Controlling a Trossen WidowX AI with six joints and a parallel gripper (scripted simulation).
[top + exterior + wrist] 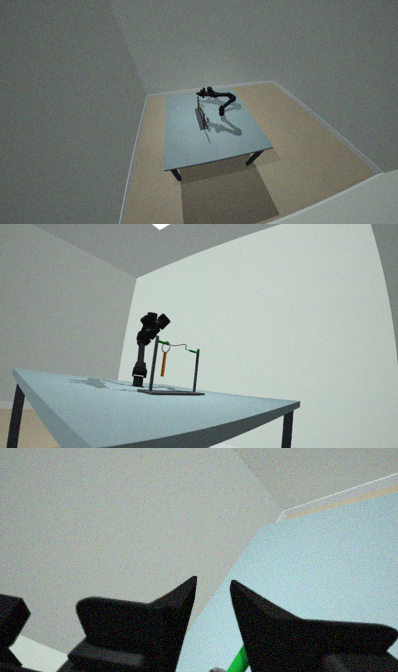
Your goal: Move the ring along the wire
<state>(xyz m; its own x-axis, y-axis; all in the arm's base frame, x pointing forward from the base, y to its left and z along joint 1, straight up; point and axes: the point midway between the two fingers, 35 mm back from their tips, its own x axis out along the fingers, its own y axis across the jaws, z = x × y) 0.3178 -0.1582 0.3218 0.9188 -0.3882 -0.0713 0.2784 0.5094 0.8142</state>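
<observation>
The ring [161, 350] hangs around the green wire part [163, 342] beside the left post [153, 364] in the exterior view. Its orange handle [163, 364] [199, 106] points down, free of the fingers. The other green part [194, 351] [202, 111] is beside the right post [196, 371] [204, 119]. The thin grey wire [178, 345] bends between them. My gripper [213, 582] [198, 93] is partly open and empty, above the wire near the ring's end. A green wire part [238, 660] shows low in the wrist view, behind the right finger. Contact there cannot be told.
The posts stand on a dark base plate [200, 121] [177, 392] on the light blue table [183, 146] [102, 414]. The arm's base [221, 111] [138, 380] stands on the table beside the wire frame. The table's edge and legs show in the top and exterior views.
</observation>
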